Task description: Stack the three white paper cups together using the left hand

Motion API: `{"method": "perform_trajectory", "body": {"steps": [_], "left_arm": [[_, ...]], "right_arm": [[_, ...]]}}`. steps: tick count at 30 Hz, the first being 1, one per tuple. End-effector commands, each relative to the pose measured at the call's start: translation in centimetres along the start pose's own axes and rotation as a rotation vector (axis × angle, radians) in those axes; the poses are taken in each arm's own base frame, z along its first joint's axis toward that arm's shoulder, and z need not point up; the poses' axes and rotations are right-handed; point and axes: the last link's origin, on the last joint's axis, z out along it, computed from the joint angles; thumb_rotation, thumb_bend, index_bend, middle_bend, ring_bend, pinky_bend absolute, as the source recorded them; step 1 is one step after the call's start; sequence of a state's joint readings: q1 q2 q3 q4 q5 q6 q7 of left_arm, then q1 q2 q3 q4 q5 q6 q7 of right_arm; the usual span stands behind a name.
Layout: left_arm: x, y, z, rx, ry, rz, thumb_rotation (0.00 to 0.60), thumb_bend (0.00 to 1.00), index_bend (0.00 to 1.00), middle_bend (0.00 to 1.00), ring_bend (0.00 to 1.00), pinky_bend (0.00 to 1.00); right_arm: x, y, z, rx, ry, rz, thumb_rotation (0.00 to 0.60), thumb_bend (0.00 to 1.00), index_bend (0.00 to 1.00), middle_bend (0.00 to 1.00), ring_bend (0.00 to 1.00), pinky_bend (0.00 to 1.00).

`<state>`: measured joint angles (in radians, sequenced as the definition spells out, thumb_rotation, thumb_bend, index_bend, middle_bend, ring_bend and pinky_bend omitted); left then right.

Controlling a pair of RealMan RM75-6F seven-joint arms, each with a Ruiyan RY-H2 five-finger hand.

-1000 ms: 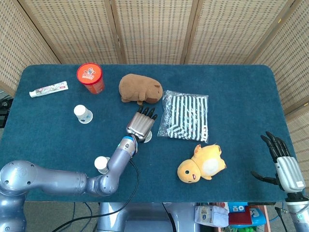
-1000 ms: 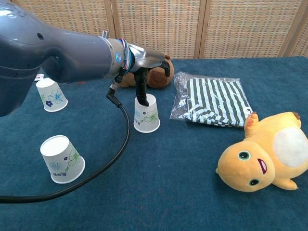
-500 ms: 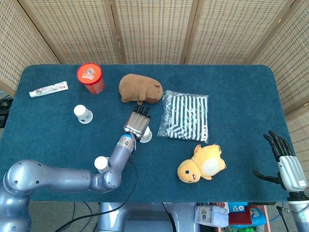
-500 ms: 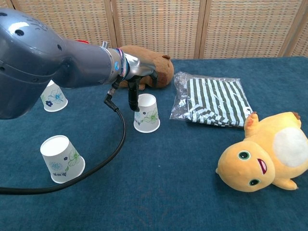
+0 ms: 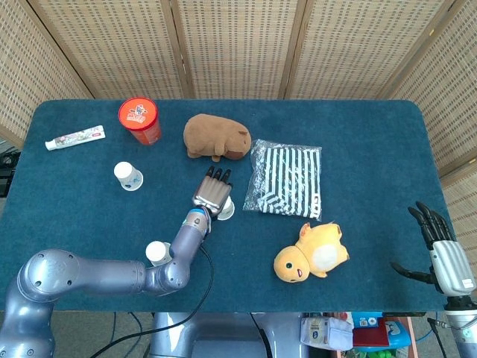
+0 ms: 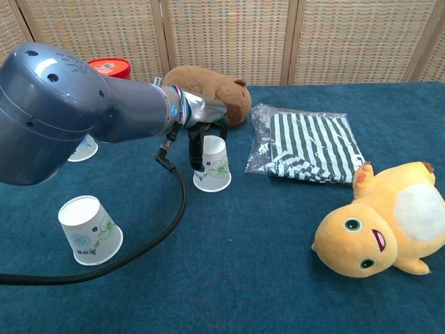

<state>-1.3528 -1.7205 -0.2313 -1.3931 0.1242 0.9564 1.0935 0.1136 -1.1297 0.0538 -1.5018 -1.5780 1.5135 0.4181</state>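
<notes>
Three white paper cups with flower prints stand upside down on the blue table. The middle cup [image 5: 226, 211] [image 6: 212, 164] sits under my left hand [image 5: 212, 192] [image 6: 204, 125]. A dark finger [image 6: 195, 151] hangs down along its left side and others curl behind its top; the cup still rests on the table, and no firm grip shows. A second cup [image 5: 156, 253] [image 6: 90, 230] stands near the front left. The third cup [image 5: 129, 177] [image 6: 85, 147] is further back left, partly hidden by my arm in the chest view. My right hand [image 5: 440, 250] hangs open off the table's right front corner.
A brown plush animal [image 5: 215, 137] [image 6: 212, 85] lies just behind the left hand. A striped cloth in a clear bag [image 5: 287, 177] [image 6: 309, 146] is right of the cup. A yellow plush [image 5: 311, 256] [image 6: 379, 223], a red-lidded tub [image 5: 139, 119] and a toothpaste tube [image 5: 74, 138] also lie here.
My left hand has come down from above the middle cup, and its fingers now straddle the cup. The cup has not moved. The right hand has stayed at the same height.
</notes>
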Motion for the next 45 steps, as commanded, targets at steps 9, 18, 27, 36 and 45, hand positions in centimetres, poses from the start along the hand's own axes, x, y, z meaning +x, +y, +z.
{"method": "perform_trajectory", "body": {"steps": [9,18,27,36,45], "left_arm": [[-0.6,-0.9,-0.3,0.009,0.009,-0.004,0.600,0.24,0.40,0.00,0.00,0.00],[1.9,-2.5,-3.2,-0.040,0.069,-0.049,0.600,0.24,0.40,0.00,0.00,0.00],[4.1,-6.1,-10.5,-0.104,0.144,0.052,0.600,0.24,0.40,0.00,0.00,0.00],[3.3,-10.3,-17.5,-0.140,0.169,0.082,0.600,0.24,0.40,0.00,0.00,0.00],[-0.4,-12.6,-20.4,-0.164,0.153,0.064,0.600,0.24,0.40,0.00,0.00,0.00]], "right_arm": [[0.1,0.0,-0.1,-0.001,0.006,-0.002,0.600,0.05,0.00,0.00,0.00,0.00],[-0.2,0.1,0.1,-0.006,-0.004,-0.012,0.600,0.05,0.00,0.00,0.00,0.00],[0.0,-0.1,-0.1,-0.008,0.013,-0.032,0.600,0.05,0.00,0.00,0.00,0.00],[0.1,-0.2,-0.2,-0.011,0.020,-0.050,0.600,0.05,0.00,0.00,0.00,0.00],[0.1,-0.8,-0.4,0.001,0.031,-0.067,0.600,0.05,0.00,0.00,0.00,0.00]]}}
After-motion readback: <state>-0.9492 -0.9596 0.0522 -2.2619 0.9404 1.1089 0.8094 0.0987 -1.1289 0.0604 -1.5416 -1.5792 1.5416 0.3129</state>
